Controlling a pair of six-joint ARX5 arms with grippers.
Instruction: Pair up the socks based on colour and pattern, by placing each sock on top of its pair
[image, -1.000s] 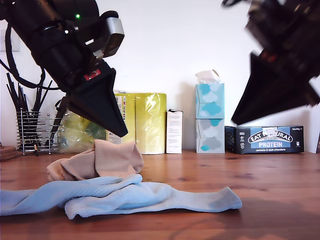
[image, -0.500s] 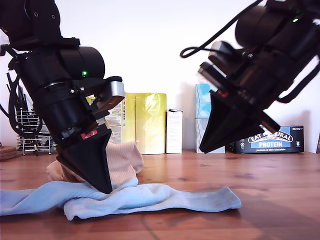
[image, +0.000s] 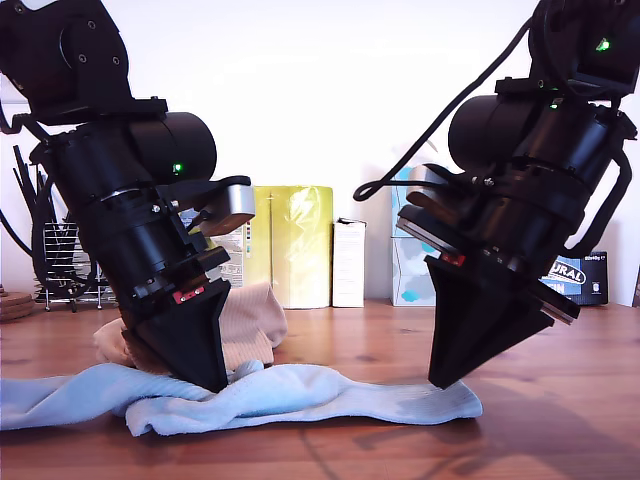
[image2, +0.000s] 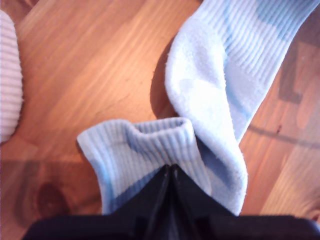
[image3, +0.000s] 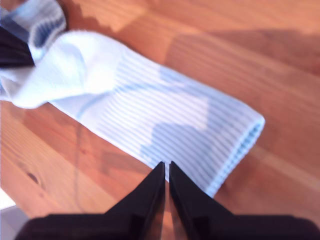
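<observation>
In the exterior view the pale blue socks (image: 300, 398) lie in a long rumpled strip across the front of the wooden table (image: 560, 400), with the beige socks (image: 245, 325) heaped just behind them toward the exterior view's left. My first gripper (image: 212, 382) comes down on the bunched blue fabric at that left side, its black body hiding much of the beige heap and part of the wire rack (image: 55, 265) of dark utensils behind. My second gripper (image: 440, 382) touches the blue strip near its end at the exterior view's right, and its arm covers most of the tissue boxes (image: 408, 270) and the protein bar box (image: 578, 280); the yellow packs (image: 290, 245) and a small white carton (image: 348, 262) stand clear between the two arms. The first wrist view shows what the outside camera cannot: my first gripper (image2: 170, 170) has its tips pressed together on the ribbed cuff of a blue sock (image2: 145, 150), with a second blue sock (image2: 220, 100) curving beside it and a beige sock (image2: 9, 80) at the frame edge. In the second wrist view my second gripper (image3: 167, 167) has its tips nearly together, only a sliver apart, at the edge of a blue sock's ribbed leg (image3: 165, 115); whether any fabric is pinched I cannot tell.
</observation>
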